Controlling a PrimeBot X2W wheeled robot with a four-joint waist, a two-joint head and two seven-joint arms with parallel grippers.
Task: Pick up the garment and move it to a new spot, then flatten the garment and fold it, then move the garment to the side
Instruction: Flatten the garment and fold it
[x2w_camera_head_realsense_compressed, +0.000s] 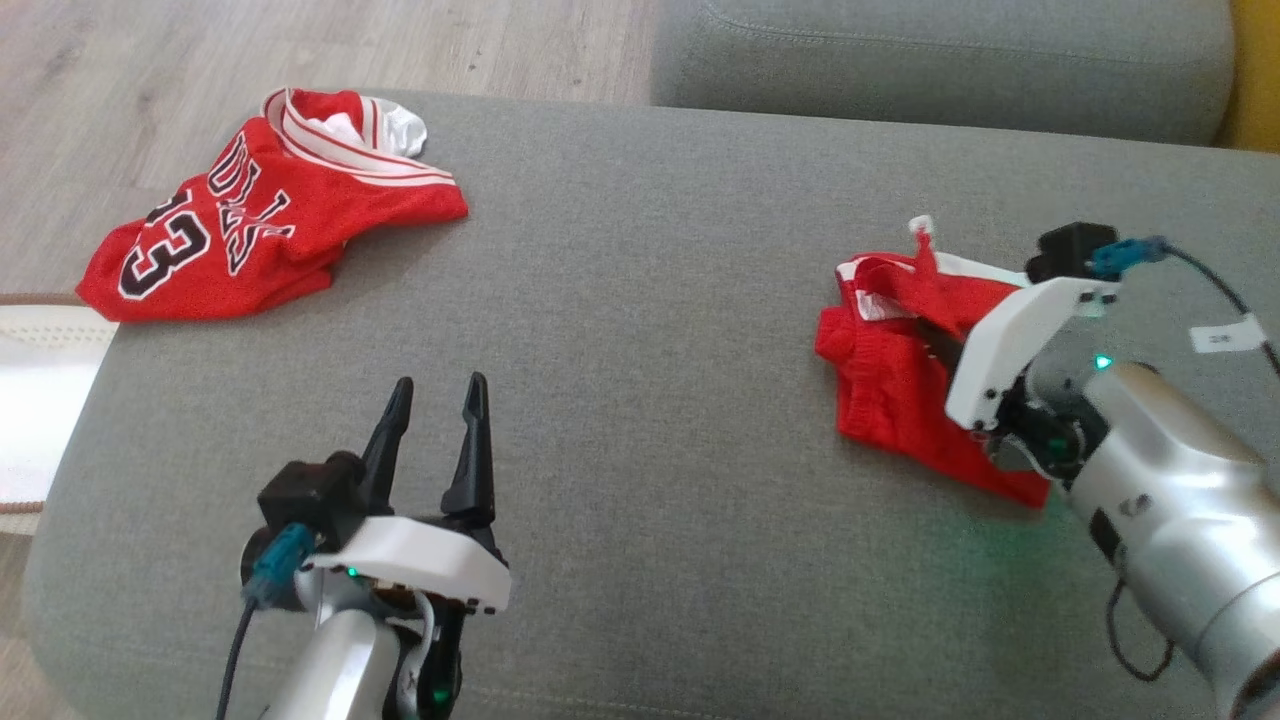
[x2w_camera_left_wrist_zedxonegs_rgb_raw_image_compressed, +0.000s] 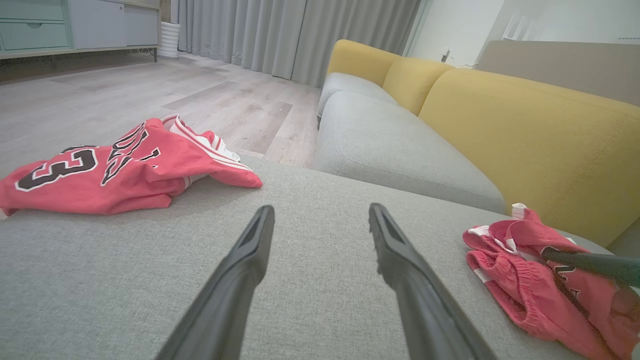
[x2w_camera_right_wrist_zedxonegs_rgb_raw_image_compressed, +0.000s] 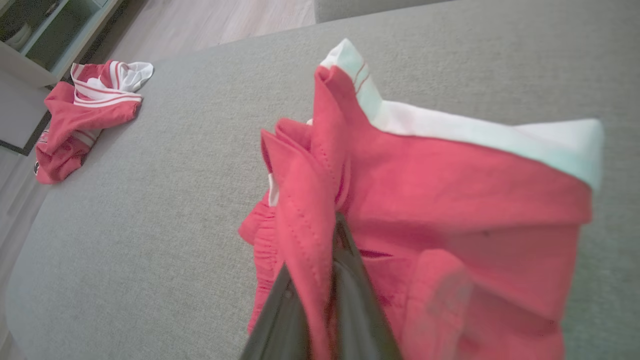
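Observation:
The garment (x2w_camera_head_realsense_compressed: 880, 390) is a crumpled red piece with white trim, lying on the right side of the grey sofa seat (x2w_camera_head_realsense_compressed: 640, 350). My right gripper (x2w_camera_head_realsense_compressed: 932, 338) is shut on a fold of it near its top. The right wrist view shows the dark fingers (x2w_camera_right_wrist_zedxonegs_rgb_raw_image_compressed: 345, 280) pinching red cloth (x2w_camera_right_wrist_zedxonegs_rgb_raw_image_compressed: 450, 200), part of it raised. In the left wrist view the garment (x2w_camera_left_wrist_zedxonegs_rgb_raw_image_compressed: 520, 280) sits at the right, with one right finger (x2w_camera_left_wrist_zedxonegs_rgb_raw_image_compressed: 590, 262) reaching in. My left gripper (x2w_camera_head_realsense_compressed: 437, 395) hangs open over the seat's front left, nothing between its fingers (x2w_camera_left_wrist_zedxonegs_rgb_raw_image_compressed: 240, 265).
A red jersey (x2w_camera_head_realsense_compressed: 250, 230) with a black number lies at the seat's far left corner, near the edge above the wood floor (x2w_camera_head_realsense_compressed: 150, 80). A second grey cushion (x2w_camera_head_realsense_compressed: 940, 60) lies beyond. The yellow backrest (x2w_camera_left_wrist_zedxonegs_rgb_raw_image_compressed: 525, 135) rises along the right.

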